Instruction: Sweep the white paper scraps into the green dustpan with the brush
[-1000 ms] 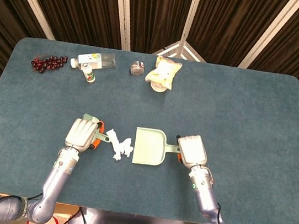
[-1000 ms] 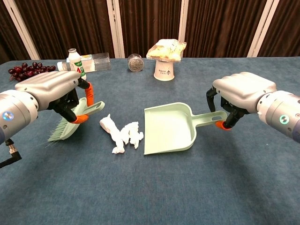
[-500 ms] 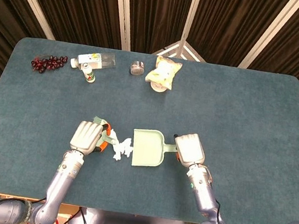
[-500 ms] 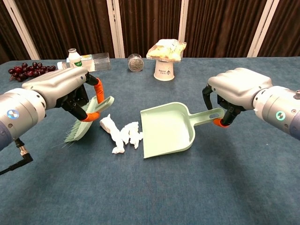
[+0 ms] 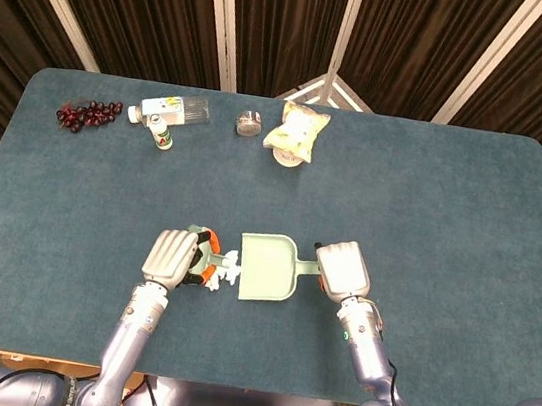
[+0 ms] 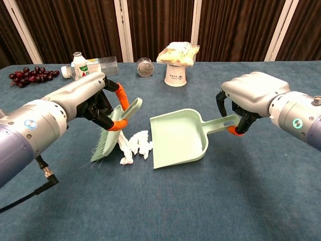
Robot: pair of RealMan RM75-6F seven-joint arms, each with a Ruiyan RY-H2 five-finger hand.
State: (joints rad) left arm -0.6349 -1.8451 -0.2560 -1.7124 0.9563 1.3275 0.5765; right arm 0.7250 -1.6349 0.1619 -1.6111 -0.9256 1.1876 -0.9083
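Your left hand (image 6: 95, 98) grips the brush (image 6: 111, 135), bristles down beside the white paper scraps (image 6: 136, 145); your right hand (image 6: 251, 98) clasps the handle of the green dustpan (image 6: 178, 140), mouth touching the scraps | head view: left hand hides most of the brush

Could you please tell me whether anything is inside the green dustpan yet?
The green dustpan's tray looks bare in both views. The white paper scraps lie on the table just outside its open edge, beside the brush. Nothing covers the tray.
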